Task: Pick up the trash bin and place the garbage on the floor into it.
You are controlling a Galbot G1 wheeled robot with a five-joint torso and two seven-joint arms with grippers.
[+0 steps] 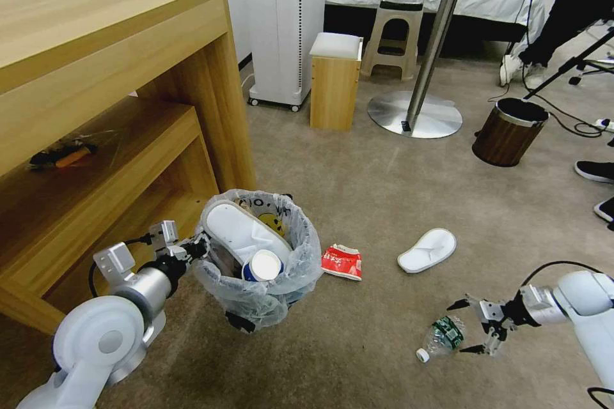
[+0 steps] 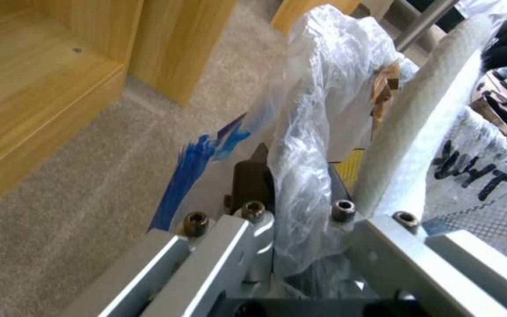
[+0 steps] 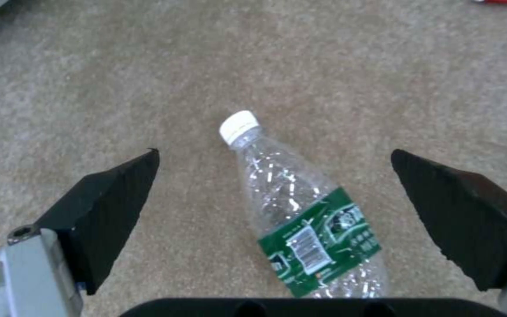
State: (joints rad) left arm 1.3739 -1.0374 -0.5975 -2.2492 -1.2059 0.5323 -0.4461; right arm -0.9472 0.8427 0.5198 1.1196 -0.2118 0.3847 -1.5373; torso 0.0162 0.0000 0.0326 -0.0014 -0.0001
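The trash bin (image 1: 262, 294), lined with a crinkly white bag, hangs just off the beige floor (image 1: 384, 204) beside the wooden desk. My left gripper (image 1: 199, 248) is shut on its rim; the left wrist view shows the bag (image 2: 306, 176) pinched between the fingers. Inside lie a white slipper (image 1: 240, 230) and a blue-white cup (image 1: 263, 266). On the floor lie a red wrapper (image 1: 342, 262), a second white slipper (image 1: 427, 250) and a clear green-labelled bottle (image 1: 441, 337). My right gripper (image 1: 472, 327) is open just right of the bottle (image 3: 306, 220), fingers either side.
A wooden desk (image 1: 109, 108) with a shelf stands at the left. Farther back are a small wooden stool (image 1: 334, 80), a round table's metal base (image 1: 414, 116), and a brown wood-grain bin (image 1: 508, 131). Shoes and cables lie at the right edge.
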